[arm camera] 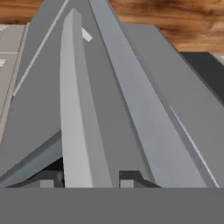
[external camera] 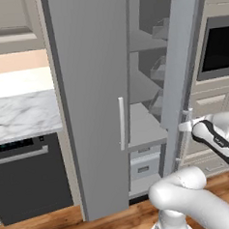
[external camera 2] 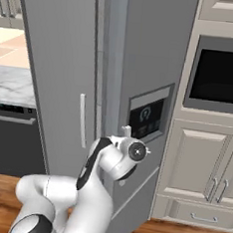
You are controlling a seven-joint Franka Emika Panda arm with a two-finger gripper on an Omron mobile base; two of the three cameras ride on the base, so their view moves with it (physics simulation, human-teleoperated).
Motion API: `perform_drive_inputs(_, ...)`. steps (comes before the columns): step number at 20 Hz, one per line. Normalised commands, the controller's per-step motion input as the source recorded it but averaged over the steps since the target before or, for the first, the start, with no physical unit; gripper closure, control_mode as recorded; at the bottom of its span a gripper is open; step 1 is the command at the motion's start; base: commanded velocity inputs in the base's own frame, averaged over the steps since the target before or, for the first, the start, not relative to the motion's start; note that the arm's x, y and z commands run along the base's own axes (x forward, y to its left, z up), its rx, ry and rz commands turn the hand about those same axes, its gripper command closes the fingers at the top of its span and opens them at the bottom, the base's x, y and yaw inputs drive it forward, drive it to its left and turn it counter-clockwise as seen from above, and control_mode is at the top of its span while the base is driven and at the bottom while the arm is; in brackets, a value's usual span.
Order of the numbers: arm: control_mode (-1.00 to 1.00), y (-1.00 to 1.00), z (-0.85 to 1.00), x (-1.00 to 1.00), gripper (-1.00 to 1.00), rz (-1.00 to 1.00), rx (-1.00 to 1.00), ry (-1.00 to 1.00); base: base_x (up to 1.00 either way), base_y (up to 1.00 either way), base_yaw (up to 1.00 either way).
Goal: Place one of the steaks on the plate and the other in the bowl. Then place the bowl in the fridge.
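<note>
I am looking at the fridge (external camera: 93, 89), a tall slab of flat matte grey, standing in the centre of the left base view with its right door (external camera: 178, 68) swung partly open. Through the gap that view is showing me grey inner shelves (external camera: 145, 129) and pale drawers at the bottom. The right base view is giving me the door's outer face instead, with a dark dispenser panel (external camera 2: 147, 116) set in it. In the hand view, the hand (arm camera: 86, 183) is sitting at the bottom centre, its two dark fingertips (arm camera: 47, 180) straddling a slim, pale, smooth handle (arm camera: 76, 109), part open. I cannot tell whether they are touching it. A marbled white countertop (external camera: 19, 111) is lying at the left.
</note>
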Motion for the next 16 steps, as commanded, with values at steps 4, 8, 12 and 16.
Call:
perform_drive_inputs(4,-1.0,-0.31,0.0,-0.33,1.0,0.01,0.05,0.0,0.0,0.0,0.0)
perform_drive_inputs(8,-1.0,0.0,0.0,0.0,-1.0,0.0,0.0,0.0,0.0,0.0,0.0)
perform_drive_inputs(12,-1.0,0.0,0.0,0.0,-1.0,0.0,0.0,0.0,0.0,0.0,0.0)
perform_drive_inputs(16,-1.0,-0.27,0.02,-0.03,-1.0,0.0,0.0,-0.01,0.0,0.0,0.0)
